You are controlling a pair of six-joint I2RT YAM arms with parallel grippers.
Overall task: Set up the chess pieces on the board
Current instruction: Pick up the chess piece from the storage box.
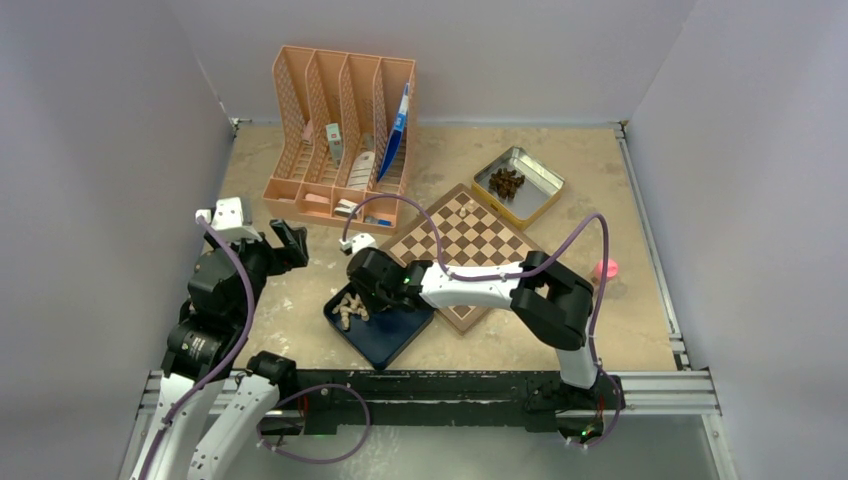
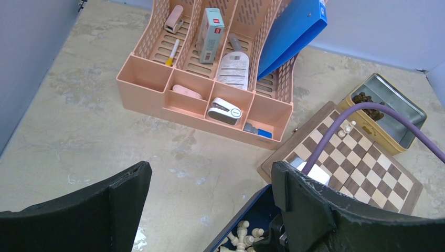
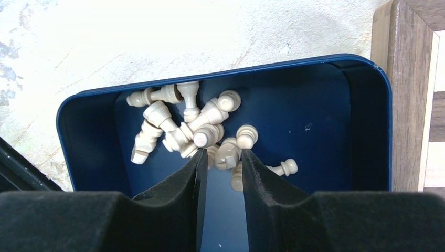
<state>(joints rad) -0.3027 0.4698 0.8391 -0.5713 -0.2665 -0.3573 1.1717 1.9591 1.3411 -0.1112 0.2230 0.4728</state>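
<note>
Pick step. Right fingers (image 3: 262, 194) down in blue tray (image 3: 325, 105), near-left of board (image 1: 470, 240). Tips close-set astride one of chess pieces (image 3: 194, 134); can't tell if gripped. Left fingers (image 2: 309, 205) spread, empty. Next: clamp firmly, lift, carry right to board.

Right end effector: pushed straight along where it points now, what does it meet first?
The chess pieces heaped in the blue tray: one sits right at the tips of the right end effector. Depth is unclear; the tray floor would come after.

chess pieces (image 3: 183, 131) seemingly toppled, beside board (image 1: 490, 235)
</note>
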